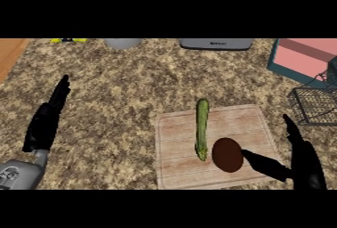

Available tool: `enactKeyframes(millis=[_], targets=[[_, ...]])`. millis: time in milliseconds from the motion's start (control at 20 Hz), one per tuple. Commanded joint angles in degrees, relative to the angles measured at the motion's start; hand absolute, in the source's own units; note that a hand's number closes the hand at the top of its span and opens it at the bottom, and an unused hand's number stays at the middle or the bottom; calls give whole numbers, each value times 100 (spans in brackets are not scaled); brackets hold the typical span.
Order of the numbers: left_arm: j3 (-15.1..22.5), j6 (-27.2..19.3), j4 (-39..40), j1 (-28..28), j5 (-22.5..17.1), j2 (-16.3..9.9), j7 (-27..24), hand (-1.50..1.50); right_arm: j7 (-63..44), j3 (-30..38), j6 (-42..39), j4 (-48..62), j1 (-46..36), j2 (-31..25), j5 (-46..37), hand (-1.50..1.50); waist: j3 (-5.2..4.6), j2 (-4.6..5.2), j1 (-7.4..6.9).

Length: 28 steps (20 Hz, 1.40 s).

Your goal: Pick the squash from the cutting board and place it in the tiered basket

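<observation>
Squash (202, 129): long, thin, green, lying flat on the wooden cutting board (247, 120), running 12-to-6 along the board's left-centre. Nothing is gripping it. A dark brown oval thing (228, 154) sits just beside the squash's lower end, at its 4 o'clock, also on the board; can't tell what it is.

Right hand (299, 162): at 5 o'clock in the view, over the board's lower right corner. Fingers straight and spread wide, thumb pointing toward the brown oval with its tip at the oval's edge. Holds nothing.

Left hand (46, 120): at 9 o'clock, on the speckled counter (118, 89), well apart from the board. Fingers straight, pointing toward 12, holding nothing.

Tiered basket (316, 104): dark wire, at 3 o'clock, cut off by the right edge, just beside the board's upper right corner. A pink-and-teal box (302, 55) sits at 1 o'clock. Grey appliance (216, 43) at 12, cropped.
</observation>
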<state>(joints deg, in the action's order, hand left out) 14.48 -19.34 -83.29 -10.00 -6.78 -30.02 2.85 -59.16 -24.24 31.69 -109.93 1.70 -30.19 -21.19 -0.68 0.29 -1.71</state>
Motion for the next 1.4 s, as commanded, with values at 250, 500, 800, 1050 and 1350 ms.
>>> enactKeyframes(millis=[250,500,800,1050,1350], targets=[[-48,126,49,-122,25,15,40,0,-2590,192,-1406,376,-1802,420,138,-150,36,-16,-20],[-184,149,331,-219,-11,71,-48,0,-2605,170,-1699,1193,-2320,934,203,-150,27,-5,48],[-242,147,228,-46,22,40,-52,0,-2608,-10,-1791,1732,-2446,1534,-151,-150,35,-67,121],[-202,121,275,104,159,76,-108,0,-2607,18,-1912,2209,-2591,2000,-501,-150,43,-56,164],[-294,88,221,155,141,151,-166,0,-2607,370,-2716,2573,-2981,1938,-731,-150,43,-82,193]])
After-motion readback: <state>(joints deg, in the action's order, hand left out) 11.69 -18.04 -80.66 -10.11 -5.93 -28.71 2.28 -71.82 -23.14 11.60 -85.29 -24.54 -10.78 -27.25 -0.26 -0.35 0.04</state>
